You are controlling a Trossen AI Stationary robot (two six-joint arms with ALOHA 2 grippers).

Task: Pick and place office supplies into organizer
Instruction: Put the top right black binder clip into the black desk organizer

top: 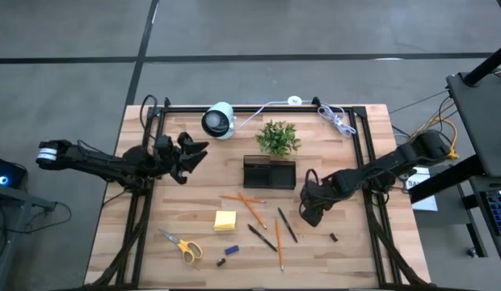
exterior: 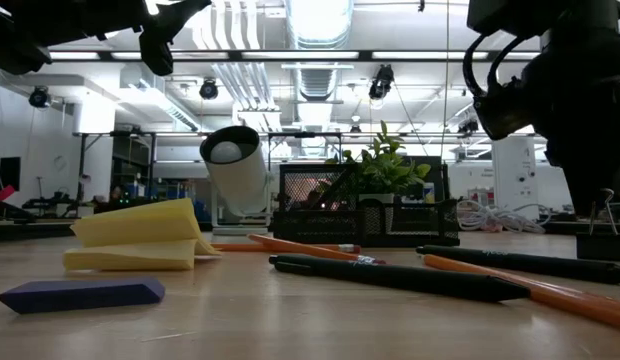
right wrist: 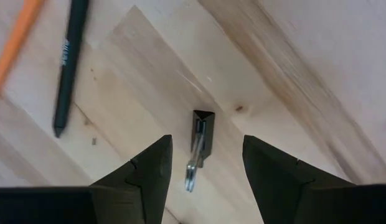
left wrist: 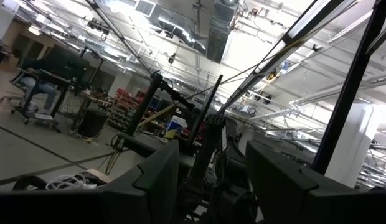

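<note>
Nearest the table's front edge, the yellow-handled scissors [top: 181, 246] lie at the left, with a small blue block [top: 232, 250] and a tiny dark clip [top: 221, 262] just right of them. A little farther in sits the square yellow sticky-note pad [top: 225, 220], and beside it a loose fan of orange pencils [top: 252, 210] and dark pens [top: 287, 225], some crossing one another. Off to the right of these a black binder clip [right wrist: 202, 135] lies alone on bare wood, its wire handle pointing toward the right gripper [top: 309, 217], which hangs above it with fingers spread and nothing between them. One dark pen [right wrist: 70, 65] lies well to the clip's side.

Behind the pens stands the black mesh organizer [top: 269, 173], with the green potted plant [top: 278, 137] just behind it and a white round lamp [top: 219, 120] to the plant's left. In the low view, pens and pencils lie across the ground in front of the organizer.

The left gripper [top: 188, 155] waits left of the organizer, raised, parted and empty.
</note>
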